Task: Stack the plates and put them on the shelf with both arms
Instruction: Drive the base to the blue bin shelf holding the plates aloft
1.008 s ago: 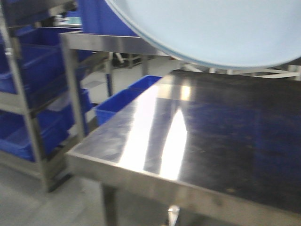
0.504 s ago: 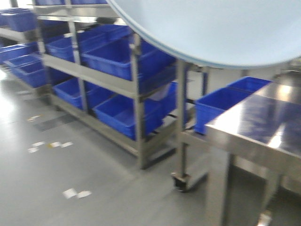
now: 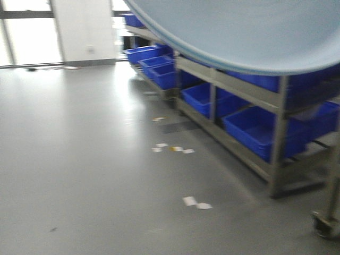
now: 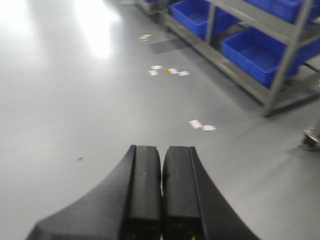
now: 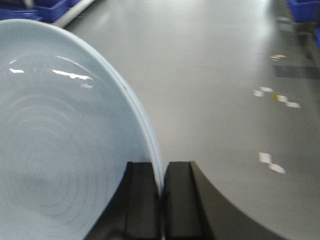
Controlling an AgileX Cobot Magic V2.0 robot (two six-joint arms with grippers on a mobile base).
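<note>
Your right gripper (image 5: pixel 161 185) pinches the pale bluish-white glossy round plate (image 5: pixel 60 150) by its rim; your left gripper (image 4: pixel 161 170) is closed, fingers touching; blue plastic crates (image 3: pixel 255 130) sit on the grey metal rack (image 3: pixel 249 95).

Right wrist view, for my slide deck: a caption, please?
Right gripper shut on the rim of the pale plates, held above grey floor.

Plates (image 3: pixel 239 32) are recorded across the top of the front view, above a rack (image 3: pixel 278 159) set along the right side of the floor (image 3: pixel 79 159). Crates (image 3: pixel 255 130) are seated in the rack's tiers. Paper scraps (image 3: pixel 172 149) are scattered on the floor left of the rack. The plates' rim is pinched in the right gripper (image 5: pixel 161 172), with the plates lying to its left.
</note>
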